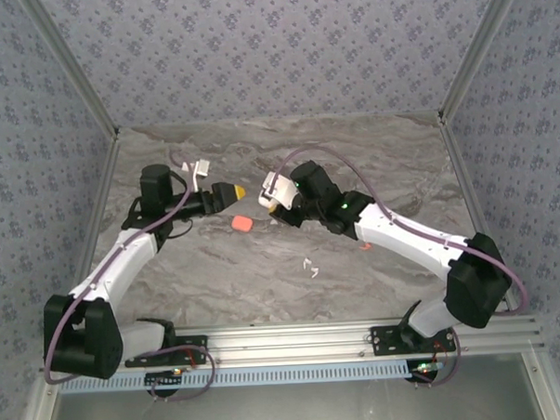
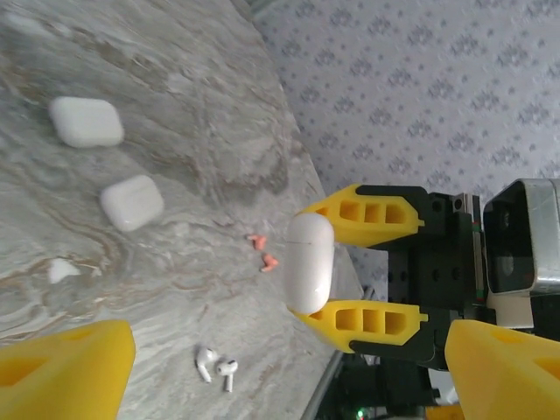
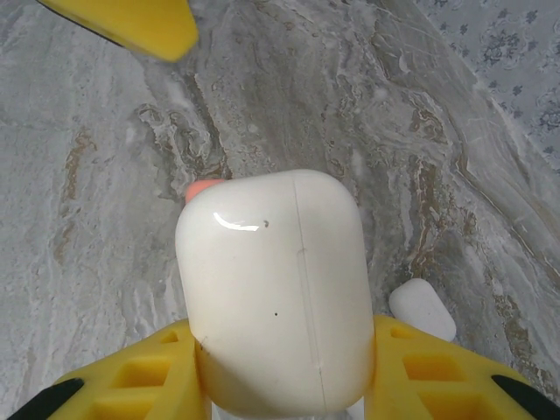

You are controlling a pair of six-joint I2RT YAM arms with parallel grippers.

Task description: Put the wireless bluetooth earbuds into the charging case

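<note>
**Case is up but shut: get the lid open before reaching for an earbud**

The wireless bluetooth earbuds lie loose on the marble-patterned table [image 1: 380, 159]. In the left wrist view, a white pair [image 2: 216, 363] sits at lower centre and an orange-red pair [image 2: 262, 254] just above it. None is in a case.

The white charging case [image 3: 280, 289] is off the table, clamped across its lid and base ends by the right gripper [image 1: 274, 204]. Its lid seam is closed. The left gripper [image 1: 231, 192] stands just beside it at centre frame in the top view, with its jaws spread wide and nothing in them.

The step in hand looks like opening the lid. To do it well:
- Move the right grip below the seam, so that the lid half is free to swing.
- Bring one left fingertip to the lid edge opposite the hinge and lever gently. The shell is smooth and rounded, so a hard push would probably twist it out of the pads.
- Hold the case level afterwards, wells facing up.

Two spare white cases [image 2: 86, 121] lie close together at upper left of the left wrist view, away from the work.
</note>
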